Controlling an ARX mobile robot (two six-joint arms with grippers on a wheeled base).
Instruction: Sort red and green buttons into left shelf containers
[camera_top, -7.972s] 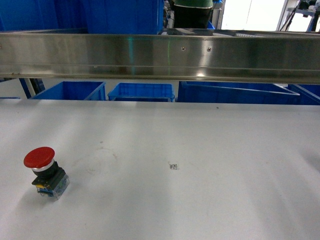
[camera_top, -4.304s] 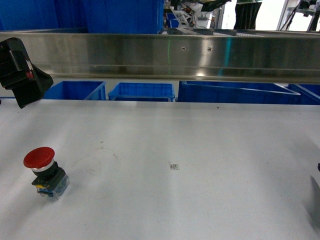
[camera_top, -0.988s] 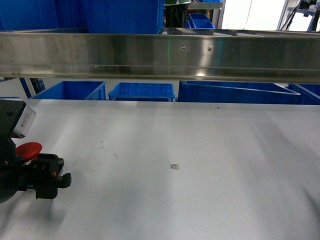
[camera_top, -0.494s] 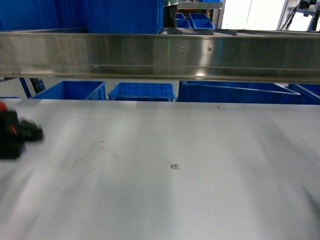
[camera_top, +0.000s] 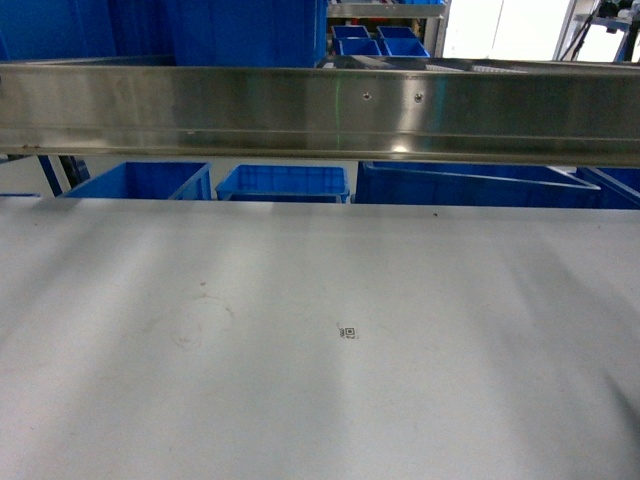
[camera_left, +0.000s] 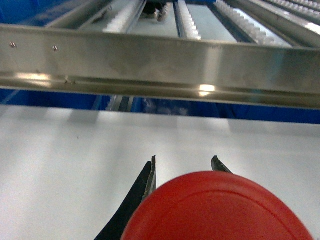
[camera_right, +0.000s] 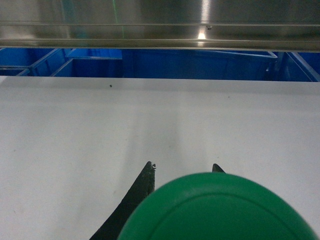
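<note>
The red button (camera_left: 220, 210) fills the bottom of the left wrist view, its round cap between the two dark fingertips of my left gripper (camera_left: 184, 159), which is shut on it above the white table (camera_left: 75, 165). In the right wrist view a green button (camera_right: 215, 210) sits the same way in my right gripper (camera_right: 182, 166), also shut on it. Neither gripper nor button shows in the head view. Blue crates (camera_top: 140, 182) (camera_top: 283, 183) stand behind the table's far edge, under the steel rail (camera_top: 320, 110).
A wide blue bin (camera_top: 480, 187) lies behind the table at the right. More blue bins (camera_top: 240, 30) stand above the rail. A small square marker (camera_top: 347, 332) is printed mid-table. Roller tracks (camera_left: 190, 20) run above the rail in the left wrist view.
My left gripper closed on the red button at the table's left, lifted it and carried it leftward out of the head view. The spot where it stood is bare.
</note>
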